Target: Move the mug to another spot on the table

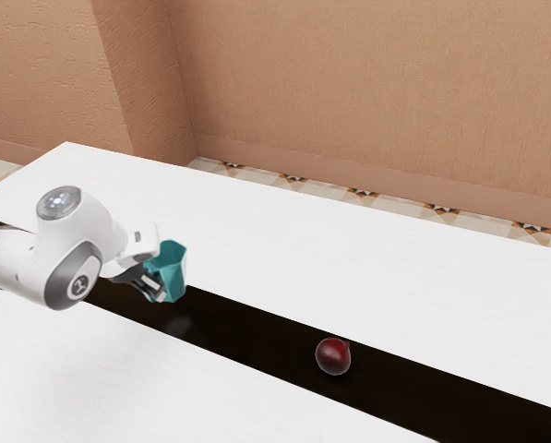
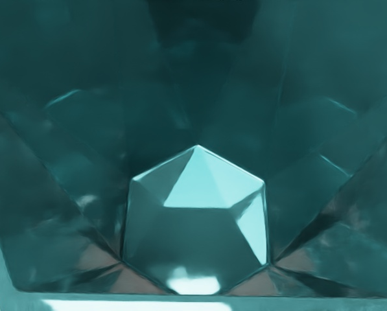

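The claw (image 1: 157, 280) is gripping the teal mug (image 1: 172, 264), apparently pinching the wall on the side nearest the arm. The exact finger contact is hard to make out behind the white hand. The mug is hanging at the exterior view's left, tilted rather than upright. It seems to be riding just clear of the white tabletop (image 1: 349, 240), judging by the faint pale patch lying beneath it on the dark strip (image 1: 423, 388) that crosses the surface. In the wrist view the camera is looking straight down into the mug's faceted inside (image 2: 196, 220), which suggests the hand is sitting right over the mouth. A dark red round thing (image 1: 332, 356) is resting on the strip, well apart from the mug toward the exterior view's right. By my reading the carrying step is in hand: the mug is grasped and off its resting place but not yet set down anywhere. The next move is calling for a bare patch of tabletop away from the red thing. The mug then needs levelling so its base meets the surface flat, lowering gently, and only after that should the claw be opening.
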`<action>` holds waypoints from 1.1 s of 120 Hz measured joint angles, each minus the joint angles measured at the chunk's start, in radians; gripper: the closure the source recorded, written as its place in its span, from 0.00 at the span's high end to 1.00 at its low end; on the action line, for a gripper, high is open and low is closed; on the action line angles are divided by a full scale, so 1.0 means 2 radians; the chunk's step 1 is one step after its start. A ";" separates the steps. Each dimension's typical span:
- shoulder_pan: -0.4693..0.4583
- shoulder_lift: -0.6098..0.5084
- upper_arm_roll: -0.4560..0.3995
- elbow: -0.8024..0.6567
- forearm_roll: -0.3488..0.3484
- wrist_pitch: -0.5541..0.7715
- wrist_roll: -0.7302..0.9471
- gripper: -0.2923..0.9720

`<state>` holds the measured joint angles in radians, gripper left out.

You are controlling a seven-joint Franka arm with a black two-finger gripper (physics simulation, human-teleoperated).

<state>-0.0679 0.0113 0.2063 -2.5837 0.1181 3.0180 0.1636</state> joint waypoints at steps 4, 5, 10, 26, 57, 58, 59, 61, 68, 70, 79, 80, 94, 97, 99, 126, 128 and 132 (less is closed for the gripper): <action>-0.003 0.006 0.002 0.000 -0.001 0.007 0.001 0.27; -0.003 0.007 0.002 0.000 -0.001 0.009 0.001 0.27; -0.002 0.016 0.001 0.000 -0.001 0.017 0.002 0.27; 0.017 0.037 -0.001 0.000 -0.002 0.041 0.005 0.27; 0.015 0.042 -0.019 0.002 -0.004 0.072 0.010 0.27; 0.015 0.042 -0.020 0.002 -0.004 0.073 0.010 0.27; 0.015 0.042 -0.020 0.002 -0.004 0.074 0.010 0.27; 0.014 0.042 -0.021 0.002 -0.005 0.075 0.011 0.27; 0.012 0.045 -0.024 0.002 -0.005 0.079 0.012 0.28; 0.012 0.047 -0.025 0.002 -0.005 0.080 0.012 0.27; 0.011 0.053 -0.030 0.004 -0.009 0.084 0.013 0.27; 0.011 0.054 -0.030 0.004 -0.009 0.084 0.013 0.27; 0.011 0.060 -0.033 0.005 -0.012 0.088 0.014 0.27; 0.011 0.061 -0.034 0.005 -0.013 0.089 0.014 0.27; 0.011 0.062 -0.034 0.005 -0.013 0.089 0.014 0.28; 0.012 0.064 -0.036 0.005 -0.014 0.090 0.013 0.41; 0.011 0.064 -0.036 0.004 -0.014 0.089 0.013 0.43; 0.011 0.064 -0.036 0.004 -0.014 0.089 0.013 0.47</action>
<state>-0.0454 0.1400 0.1342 -2.5753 0.0899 3.1964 0.1894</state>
